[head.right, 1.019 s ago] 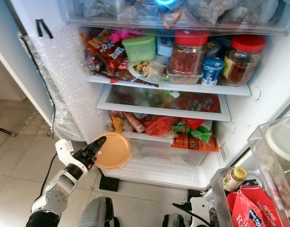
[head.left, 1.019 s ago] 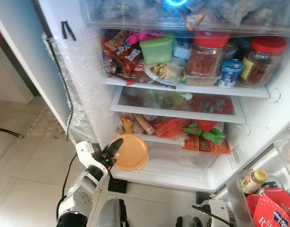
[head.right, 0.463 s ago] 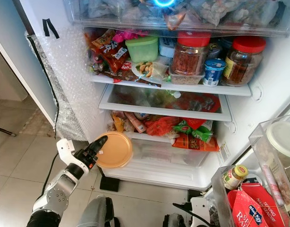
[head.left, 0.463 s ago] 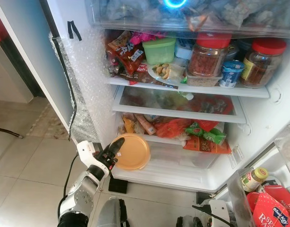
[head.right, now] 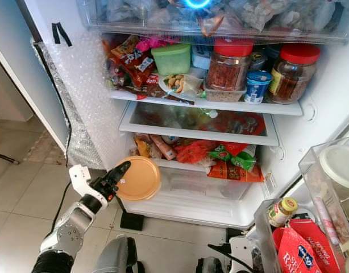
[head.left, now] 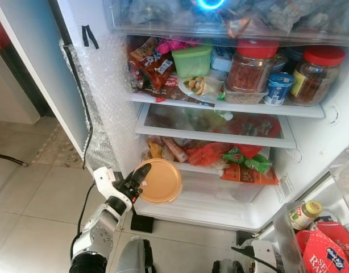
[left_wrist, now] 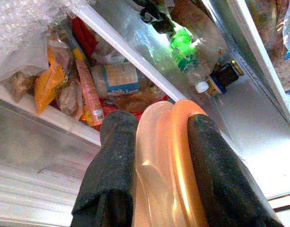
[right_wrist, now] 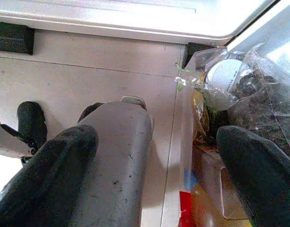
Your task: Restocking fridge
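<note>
Left gripper (head.left: 136,181) has crept slightly up and toward the fridge (head.left: 328,148) since a second ago, its fingers (left_wrist: 117,175) clamped on the rim of the orange container (head.left: 158,181). Container sits edge-on in the jaws, disc upright, at the lower shelf's (head.left: 186,166) left front edge; the shelf lies just beyond and above it. Right gripper (right_wrist: 149,175) idle, fingers spread wide, low beside the door bins.

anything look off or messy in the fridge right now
Yes: the fridge's left inner wall is lined with bubble wrap, unusual for a fridge. Snack packets on the top shelf's left end are crammed and tilted, one jutting past the edge. The left hand grips an orange lid edge-on, near-upright.
</note>
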Motion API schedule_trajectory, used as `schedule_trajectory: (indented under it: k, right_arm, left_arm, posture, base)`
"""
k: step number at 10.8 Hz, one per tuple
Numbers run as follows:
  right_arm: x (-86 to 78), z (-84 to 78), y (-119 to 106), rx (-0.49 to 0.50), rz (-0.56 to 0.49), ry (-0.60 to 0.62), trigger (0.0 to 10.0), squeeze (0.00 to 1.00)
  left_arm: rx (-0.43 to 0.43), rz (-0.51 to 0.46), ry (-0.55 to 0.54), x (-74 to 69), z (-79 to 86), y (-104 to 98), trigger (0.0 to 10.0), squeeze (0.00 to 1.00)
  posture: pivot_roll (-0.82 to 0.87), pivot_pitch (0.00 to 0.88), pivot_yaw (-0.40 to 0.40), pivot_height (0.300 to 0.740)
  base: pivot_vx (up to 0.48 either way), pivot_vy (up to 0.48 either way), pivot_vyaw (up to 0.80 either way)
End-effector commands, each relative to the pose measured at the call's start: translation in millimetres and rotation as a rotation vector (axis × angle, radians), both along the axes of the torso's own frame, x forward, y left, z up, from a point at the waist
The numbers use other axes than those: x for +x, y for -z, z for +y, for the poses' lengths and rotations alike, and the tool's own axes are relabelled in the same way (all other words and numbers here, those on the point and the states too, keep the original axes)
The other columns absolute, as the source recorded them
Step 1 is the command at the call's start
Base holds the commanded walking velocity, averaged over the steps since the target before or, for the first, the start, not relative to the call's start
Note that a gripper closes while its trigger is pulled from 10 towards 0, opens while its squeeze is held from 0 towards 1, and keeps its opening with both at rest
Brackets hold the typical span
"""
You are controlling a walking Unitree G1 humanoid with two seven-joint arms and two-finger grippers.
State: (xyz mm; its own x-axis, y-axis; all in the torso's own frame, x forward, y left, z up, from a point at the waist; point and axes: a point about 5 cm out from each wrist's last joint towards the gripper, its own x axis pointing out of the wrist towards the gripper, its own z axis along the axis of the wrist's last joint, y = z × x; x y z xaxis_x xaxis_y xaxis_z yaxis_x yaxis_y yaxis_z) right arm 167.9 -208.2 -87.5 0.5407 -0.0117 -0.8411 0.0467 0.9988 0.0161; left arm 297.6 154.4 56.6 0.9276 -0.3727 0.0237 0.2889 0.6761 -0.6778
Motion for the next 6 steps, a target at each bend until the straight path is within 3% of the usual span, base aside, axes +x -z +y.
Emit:
schedule_trajectory:
  k: [1,6]
  right_arm:
    - [-12.1,5.3,6.3,0.025,0.044,0.017,10.0,0.00]
    - [-11.5,6.3,6.2,0.030,0.042,0.022,10.0,0.00]
  left_arm:
    - [0.012,-0.018,0.005,2.2,0.6,-3.7,10.0,0.00]
    - [0.021,-0.020,0.027,3.1,-1.8,-4.2,10.0,0.00]
  posture:
    - [-0.03,0.088,0.028,0.637]
    - [-0.03,0.083,0.032,0.637]
  base:
    - [0.000,0.000,0.00]
    - [0.247,0.000,0.00]
